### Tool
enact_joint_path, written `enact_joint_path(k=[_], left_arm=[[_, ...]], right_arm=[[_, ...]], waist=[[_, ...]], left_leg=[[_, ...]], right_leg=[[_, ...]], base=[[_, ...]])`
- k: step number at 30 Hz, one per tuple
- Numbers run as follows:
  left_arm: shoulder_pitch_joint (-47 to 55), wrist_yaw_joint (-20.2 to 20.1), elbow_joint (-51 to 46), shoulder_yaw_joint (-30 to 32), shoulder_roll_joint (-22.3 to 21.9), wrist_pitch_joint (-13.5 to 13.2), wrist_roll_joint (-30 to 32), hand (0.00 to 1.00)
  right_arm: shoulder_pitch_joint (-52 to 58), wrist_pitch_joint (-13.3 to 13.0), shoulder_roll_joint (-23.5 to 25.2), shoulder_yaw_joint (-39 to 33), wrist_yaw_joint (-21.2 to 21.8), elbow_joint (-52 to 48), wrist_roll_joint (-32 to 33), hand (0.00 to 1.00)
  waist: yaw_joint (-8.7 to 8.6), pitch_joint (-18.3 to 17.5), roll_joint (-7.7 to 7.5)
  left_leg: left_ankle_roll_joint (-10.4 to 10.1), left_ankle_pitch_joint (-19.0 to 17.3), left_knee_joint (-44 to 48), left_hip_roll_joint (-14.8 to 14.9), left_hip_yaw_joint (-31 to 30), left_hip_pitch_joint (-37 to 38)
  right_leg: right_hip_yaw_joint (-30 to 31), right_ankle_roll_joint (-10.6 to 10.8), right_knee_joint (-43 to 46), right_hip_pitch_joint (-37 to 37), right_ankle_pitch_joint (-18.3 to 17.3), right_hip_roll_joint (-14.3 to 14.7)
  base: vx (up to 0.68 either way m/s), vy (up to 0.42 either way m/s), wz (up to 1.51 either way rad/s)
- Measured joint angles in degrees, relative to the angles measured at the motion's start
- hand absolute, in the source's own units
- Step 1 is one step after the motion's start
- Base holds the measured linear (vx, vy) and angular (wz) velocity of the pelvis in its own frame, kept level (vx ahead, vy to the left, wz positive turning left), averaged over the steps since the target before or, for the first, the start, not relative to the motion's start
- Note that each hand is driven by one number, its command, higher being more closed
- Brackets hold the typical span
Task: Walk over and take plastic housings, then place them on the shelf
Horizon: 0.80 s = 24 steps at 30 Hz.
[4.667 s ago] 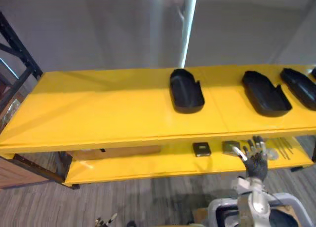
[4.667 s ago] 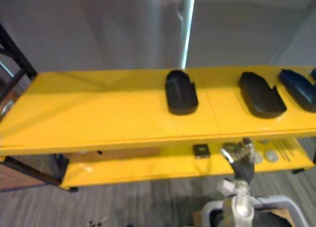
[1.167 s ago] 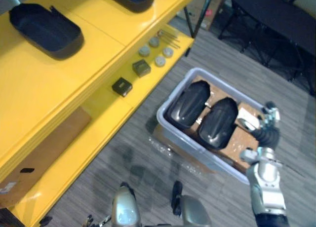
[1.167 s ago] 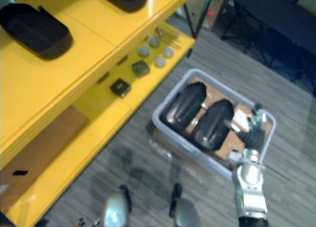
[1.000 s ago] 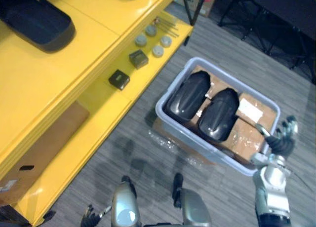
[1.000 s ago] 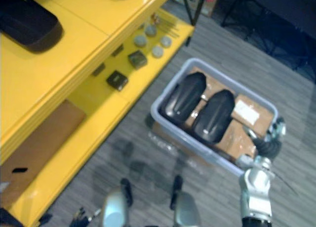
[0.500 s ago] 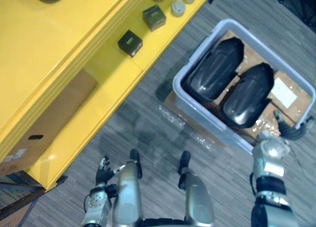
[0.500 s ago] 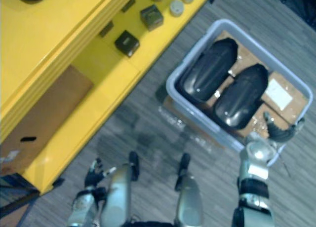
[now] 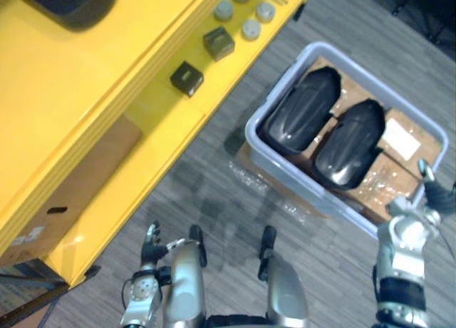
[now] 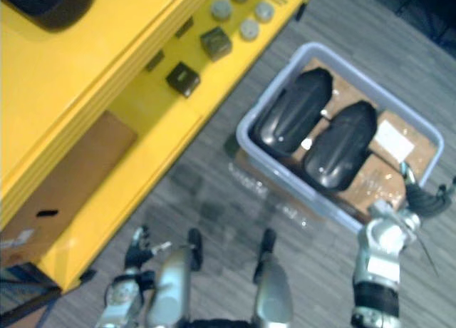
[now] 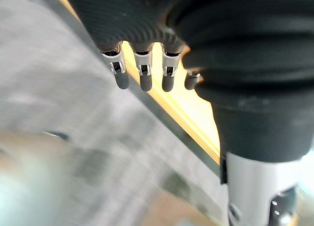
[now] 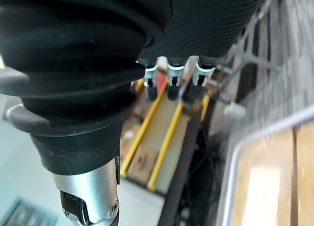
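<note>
Two black plastic housings (image 9: 303, 118) (image 9: 349, 144) lie side by side, hollow side down, in a grey bin (image 9: 306, 190) on the floor. Another black housing (image 9: 68, 0) rests on the yellow shelf's top board (image 9: 85, 71) at the far left. My right hand (image 9: 436, 195) hangs open just off the bin's near right corner, above its rim and clear of the housings. My left hand (image 9: 149, 244) hangs low by the shelf's front edge, open and holding nothing.
The bin's floor is lined with cardboard (image 9: 377, 182) bearing a white label (image 9: 400, 139). On the lower shelf board sit two small dark boxes (image 9: 187, 78) (image 9: 219, 43) and several grey discs (image 9: 249, 28). A flat cardboard piece (image 9: 71, 178) lies under the top board.
The view has swung from the shelf down to the bin on the floor. In the last half second my right hand drifted slightly outward past the bin's corner.
</note>
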Motion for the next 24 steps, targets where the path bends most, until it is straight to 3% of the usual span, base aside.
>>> enact_joint_path(k=[2, 5, 8, 10, 14, 16, 18, 22, 24], left_arm=[[-0.6, -1.0, -1.8, -0.8, 0.4, 0.0, 0.7, 0.00], [-2.7, -1.3, -5.0, -4.5, 0.8, 0.1, 0.7, 0.00], [-5.5, -1.2, -9.0, -8.2, 0.4, 1.2, 0.6, 0.00], [-7.9, -1.1, -10.4, -11.1, -0.4, 2.1, 0.4, 0.00], [-9.7, -0.1, -7.8, -13.4, -1.9, 5.8, 0.0, 0.00], [-10.7, 1.4, -2.7, -12.8, -2.0, 6.8, -0.4, 0.00], [-10.5, 2.3, 2.8, -10.2, -2.0, 8.1, -0.3, 0.00], [-7.9, 3.8, 8.5, -5.6, -0.6, 8.2, 0.1, 0.00], [-6.9, 3.8, 10.1, -4.2, 0.1, 7.9, -0.4, 0.00]], right_arm=[[3.6, 0.2, 2.5, -0.4, 0.7, -1.8, -0.1, 0.00], [5.5, 0.2, 2.7, -1.2, 4.2, -2.3, -0.3, 0.00], [5.6, 0.2, 2.6, -1.4, 8.1, -2.2, 0.2, 0.00], [5.3, 0.2, 2.7, -0.8, 11.0, -2.0, 0.3, 0.00], [1.3, 0.1, 2.7, 2.4, 11.5, 1.5, 1.4, 0.00], [-2.5, 0.1, 2.6, 3.1, 10.7, 5.6, 1.5, 0.00], [-6.8, 0.2, 2.5, 3.7, 9.2, 9.2, 2.5, 0.00], [-12.5, 0.3, -0.5, 3.8, 8.2, 14.9, 2.9, 0.00], [-14.6, 0.3, -2.7, 3.8, 8.2, 17.3, 4.1, 0.00]], waist=[[-0.76, -2.0, -1.63], [-1.96, -3.6, -2.24], [-2.07, -3.7, -2.27], [-2.16, -3.5, -1.48], [-1.87, -2.9, -0.58], [-1.29, -2.6, -0.26], [0.50, -2.4, 0.07], [2.78, -1.7, 0.83], [2.85, -1.6, 0.91]], left_leg=[[-0.8, -0.6, 0.0, 1.1, 2.0, 1.8], [-1.0, -1.1, 0.3, 2.0, 3.4, 2.1], [-1.1, -1.1, 0.4, 2.2, 4.7, 1.9], [-1.0, -1.1, 1.1, 2.2, 4.3, 0.0], [-0.5, -0.6, 2.4, 1.4, 1.2, -5.3], [-0.1, 0.2, 2.3, 0.6, -0.4, -6.8], [0.1, 0.7, 2.3, 0.0, -0.9, -8.0], [0.6, 1.1, 2.3, -1.2, -1.8, -8.6], [0.8, 1.2, 2.4, -1.6, -2.1, -9.4]], right_leg=[[1.9, -0.2, -1.0, 0.7, 0.4, 1.1], [3.3, -0.3, -2.0, 0.6, 1.1, 1.9], [4.8, -0.5, -2.6, -0.5, 2.0, 2.2], [4.7, -0.5, -2.8, -1.8, 2.5, 2.2], [3.0, -0.4, -2.1, -5.0, 3.1, 1.8], [1.6, -0.4, -1.7, -5.6, 3.0, 1.1], [1.3, -0.4, -1.2, -6.7, 3.0, 0.6], [0.0, -0.3, -1.1, -6.6, 3.0, -0.4], [-0.3, -0.1, -1.0, -7.1, 3.1, -0.9]], base=[[0.04, 0.017, -0.47], [0.02, 0.009, -0.34], [-0.02, 0.010, -0.26], [-0.07, -0.001, -0.04], [-0.07, 0.008, 0.27], [-0.06, 0.023, 0.45], [-0.06, 0.024, 0.22], [-0.04, 0.028, 0.20], [-0.03, 0.035, 0.12]])
